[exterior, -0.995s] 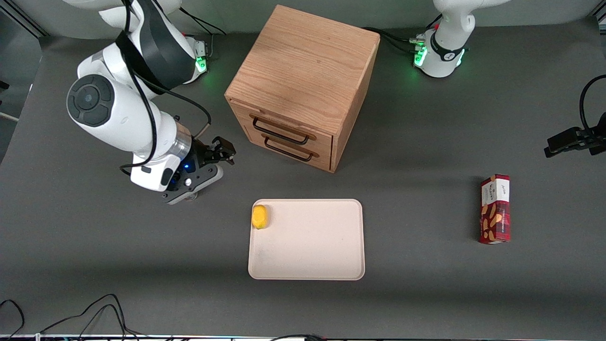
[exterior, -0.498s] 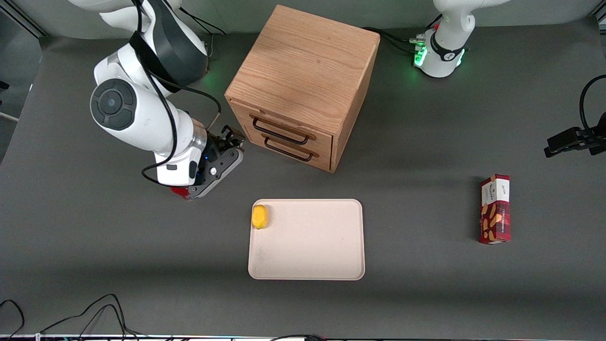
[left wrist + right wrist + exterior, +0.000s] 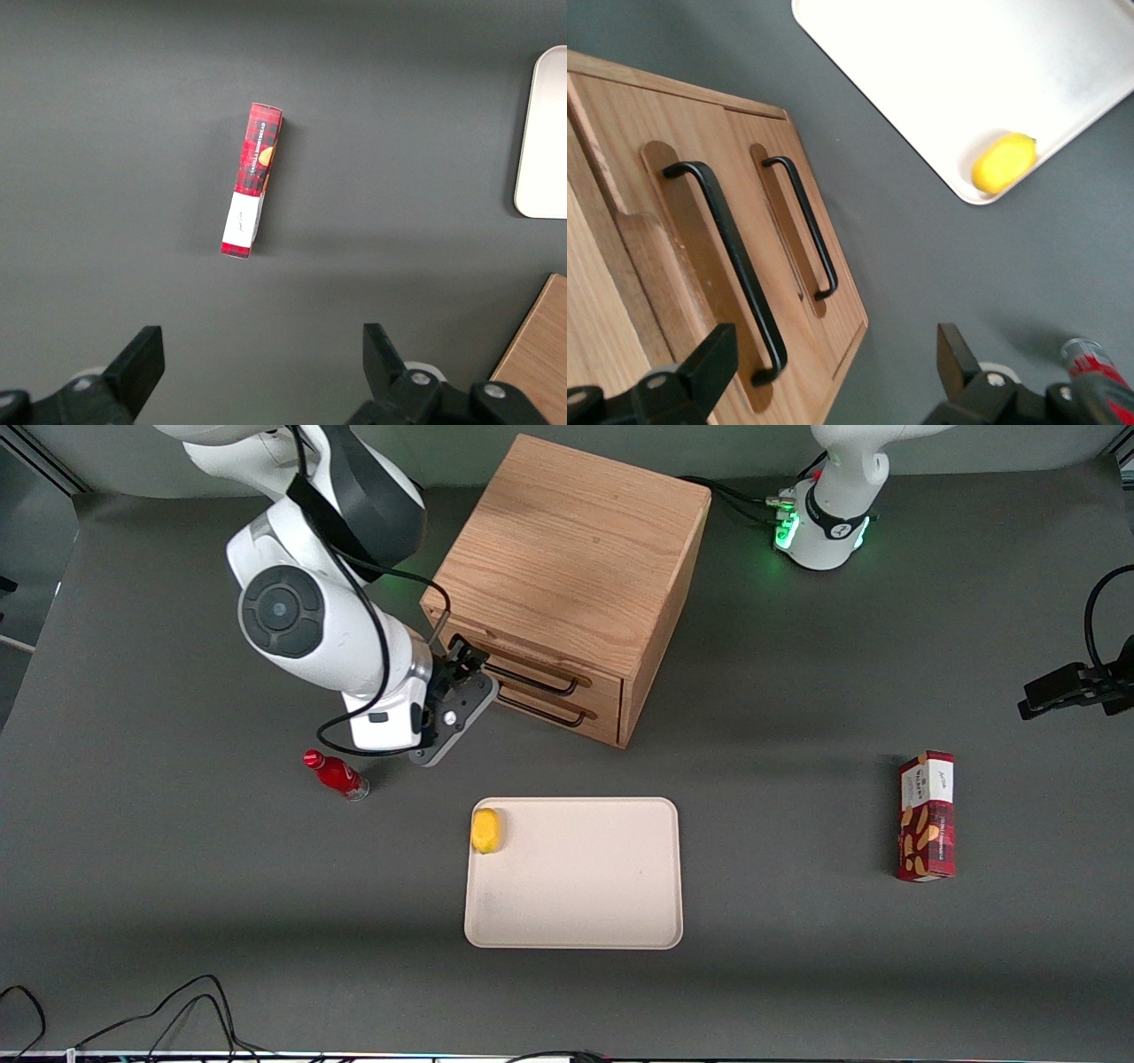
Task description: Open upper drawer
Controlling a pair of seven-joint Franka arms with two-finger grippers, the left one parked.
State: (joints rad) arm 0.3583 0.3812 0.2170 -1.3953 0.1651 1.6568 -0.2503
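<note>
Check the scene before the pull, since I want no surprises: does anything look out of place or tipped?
Only the small red bottle: it lies on its side on the table. The gripper, fingers open, is at the closed upper drawer; nothing looks damaged or spilled.

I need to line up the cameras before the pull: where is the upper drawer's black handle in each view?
Front view: upper drawer handle on the cabinet face, gripper at its end nearer the working arm.
Right wrist view: handle close ahead of the open fingers.
Left wrist view: not in it.
Shared landmark: the tray.
</note>
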